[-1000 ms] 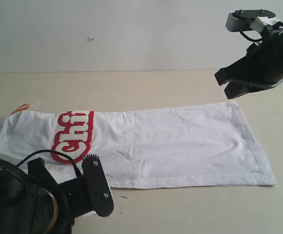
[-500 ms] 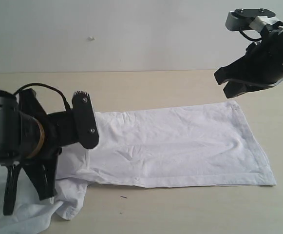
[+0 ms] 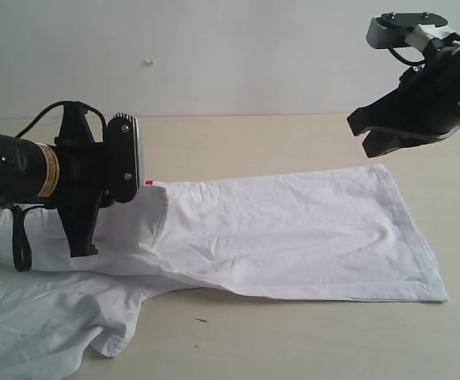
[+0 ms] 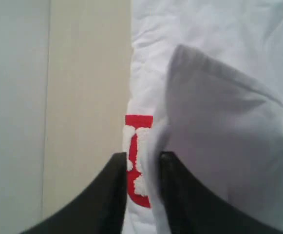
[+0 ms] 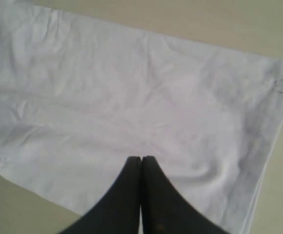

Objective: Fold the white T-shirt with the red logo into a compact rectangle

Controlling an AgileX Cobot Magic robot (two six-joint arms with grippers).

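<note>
Nearest the camera, at the worktop's [image 3: 293, 142] near left corner, a sleeve [image 3: 47, 324] and shoulder of the white T-shirt [image 3: 293, 237] lie rumpled, spilling toward the near edge. Just beyond, the left gripper [image 4: 142, 163] hangs over the shirt's left end with a raised flap of cloth. Its jaws stand a little apart, the flap's edge running through the gap, and it looks like a release rather than a pinch. The red logo [image 4: 138, 122] peeks out underneath, almost covered. The body of the shirt stretches flat toward the right edge, and above its hem corner, on the far right, the right gripper [image 5: 141, 162] hovers with its jaws pressed together, holding nothing. The step in hand looks to be laying the top end over the chest. To do it well, the flap wants lowering until it rests, its edge square to the shirt's long sides, before the jaws part fully, and that stray sleeve needs tucking in or the rectangle will bulge. Against a second ago, the change is big: then the shirt lay flat with the logo face up and the left gripper sat low at the near edge. Now the lettering is nearly buried, while the right gripper has not budged.
</note>
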